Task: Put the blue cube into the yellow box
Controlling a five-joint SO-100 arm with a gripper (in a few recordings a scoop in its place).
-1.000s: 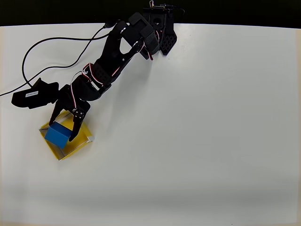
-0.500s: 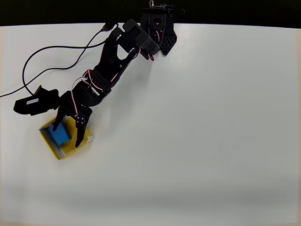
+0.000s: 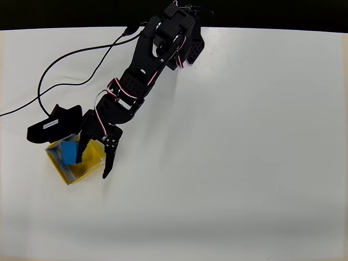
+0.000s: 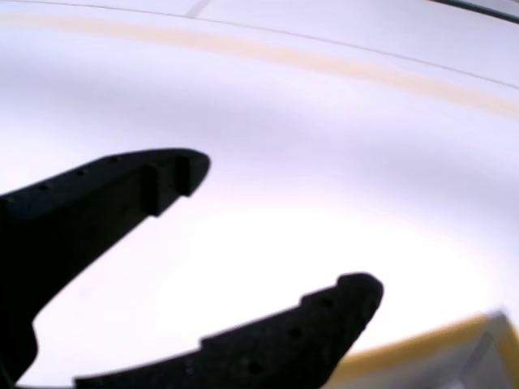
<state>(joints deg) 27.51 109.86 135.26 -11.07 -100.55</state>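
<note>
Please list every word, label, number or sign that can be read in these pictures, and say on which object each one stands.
Small white label on the black wrist camera housing, overhead view: printed text, too small and blurred to read.
Blue cube, yellow box, table, gripper: no text visible.

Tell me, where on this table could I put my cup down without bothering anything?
The white table is bare right of the black robot arm and along the near edge. It is crowded at left: the open gripper, the shallow yellow box holding the small blue cube, and a black cable.
</note>
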